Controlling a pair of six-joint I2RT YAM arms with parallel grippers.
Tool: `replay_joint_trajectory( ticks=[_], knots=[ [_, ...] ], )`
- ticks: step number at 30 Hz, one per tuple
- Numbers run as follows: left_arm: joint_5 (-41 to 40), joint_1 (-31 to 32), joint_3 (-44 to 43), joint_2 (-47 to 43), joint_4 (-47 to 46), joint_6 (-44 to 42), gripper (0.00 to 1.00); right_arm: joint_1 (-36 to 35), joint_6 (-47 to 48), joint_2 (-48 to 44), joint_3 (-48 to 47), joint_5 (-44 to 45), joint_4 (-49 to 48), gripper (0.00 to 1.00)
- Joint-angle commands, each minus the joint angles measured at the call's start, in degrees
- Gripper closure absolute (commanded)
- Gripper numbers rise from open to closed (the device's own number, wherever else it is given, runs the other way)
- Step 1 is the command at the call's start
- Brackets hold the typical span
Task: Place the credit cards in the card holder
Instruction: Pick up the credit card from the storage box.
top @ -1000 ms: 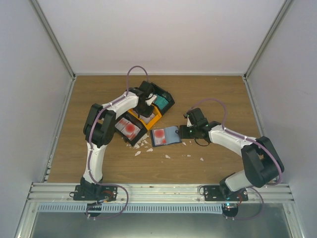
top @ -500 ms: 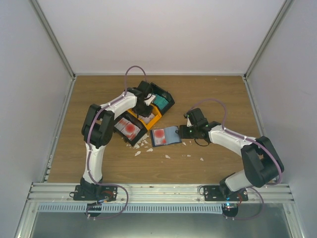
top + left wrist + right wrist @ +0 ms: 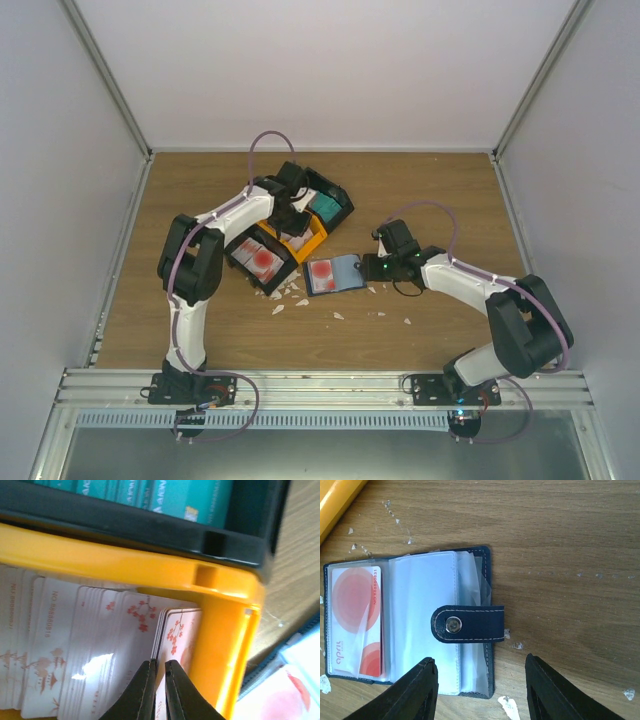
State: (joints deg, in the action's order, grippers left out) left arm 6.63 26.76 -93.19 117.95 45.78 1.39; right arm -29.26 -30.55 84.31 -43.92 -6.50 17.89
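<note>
I am at the pick-up step: the left gripper is down in the orange bin, which sits just left of and beyond the holder. Its jaws are pinched almost together. The edge of a pale card runs into the slit between them, but a gap still shows there, so I don't read that as a grip on the card yet. The right gripper hovers directly over the holder's snap-tab side, jaws spread wide and holding nothing. The holder lies open and flat on the table, with one red card already in its far sleeve from the tab. Next I open the left jaws and close them on a card in the orange bin; after that I need a straight lift clear of the orange wall, then a carry across to the holder and a shallow slide into a free sleeve — likely with the right gripper steadying the holder. By count: one holder, one card in it, three bins beside it — one orange, one black bin with teal cards, another black one topped by a red-blotched card. The stacks are too dense to count.
</note>
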Motion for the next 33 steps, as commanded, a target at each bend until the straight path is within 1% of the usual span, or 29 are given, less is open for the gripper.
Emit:
replay_joint_trajectory(
  ticks=[1, 9, 17, 25, 33],
  knots=[
    [3.59, 1.60, 1.21, -3.17, 0.49, 1.12, 0.89, -0.19, -0.91, 0.65, 0.86, 0.08, -1.72, 0.51],
    [4.23, 2.51, 1.60, -3.61, 1.63, 2.59, 0.88, -0.22, -0.92, 1.22, 1.16, -0.11, -2.01, 0.51],
    [3.82, 3.73, 1.36, -3.78, 2.18, 3.01, 0.85, -0.24, -1.16, 1.66, 1.08, -0.28, -2.29, 0.51],
    [3.44, 3.82, 1.25, -2.38, 1.48, 2.57, 0.74, -0.19, -1.10, 1.94, 1.10, -0.27, -2.20, 0.51],
    [1.20, 3.85, 1.56, -0.73, 1.00, 2.23, 0.66, -0.19, -1.06, 2.27, 0.69, -0.34, -2.26, 0.51]
  ],
)
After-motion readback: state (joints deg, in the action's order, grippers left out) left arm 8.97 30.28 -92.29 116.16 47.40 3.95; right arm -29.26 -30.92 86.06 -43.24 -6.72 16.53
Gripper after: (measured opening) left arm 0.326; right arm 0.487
